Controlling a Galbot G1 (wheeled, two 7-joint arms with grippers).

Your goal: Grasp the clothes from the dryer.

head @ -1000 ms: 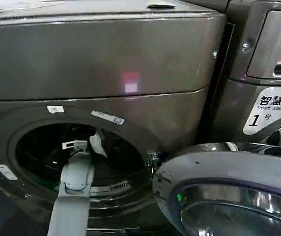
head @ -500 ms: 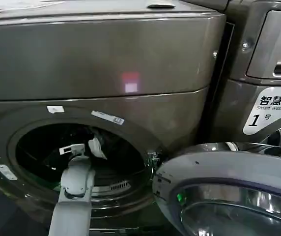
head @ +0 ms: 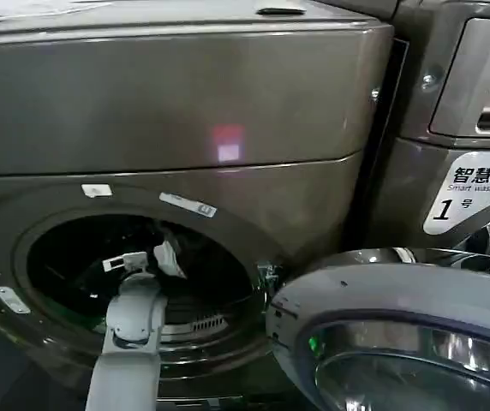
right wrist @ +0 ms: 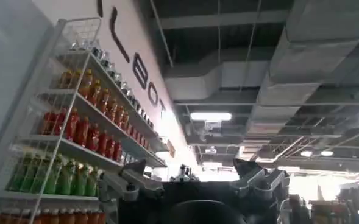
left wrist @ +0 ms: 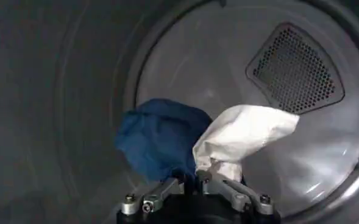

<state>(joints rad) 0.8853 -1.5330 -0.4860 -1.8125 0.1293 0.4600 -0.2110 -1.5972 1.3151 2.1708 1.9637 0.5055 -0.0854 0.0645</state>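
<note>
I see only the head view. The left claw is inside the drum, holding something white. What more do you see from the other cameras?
Observer: In the left wrist view, the left claw is shut on the clothes, a white piece of fabric that stands up from the fingers.
Operator: Is anything else in the dryer?
Observer: Yes, a dark blue cloth lies right beside the white one, touching it; whether the claw pinches it too, I cannot tell.
Operator: What is behind them?
Observer: The pale back wall of the dryer, with a perforated vent panel.
Operator: And the right arm?
Observer: The right claw is open and points up toward a ceiling, beside a shelf of bottles.
</note>
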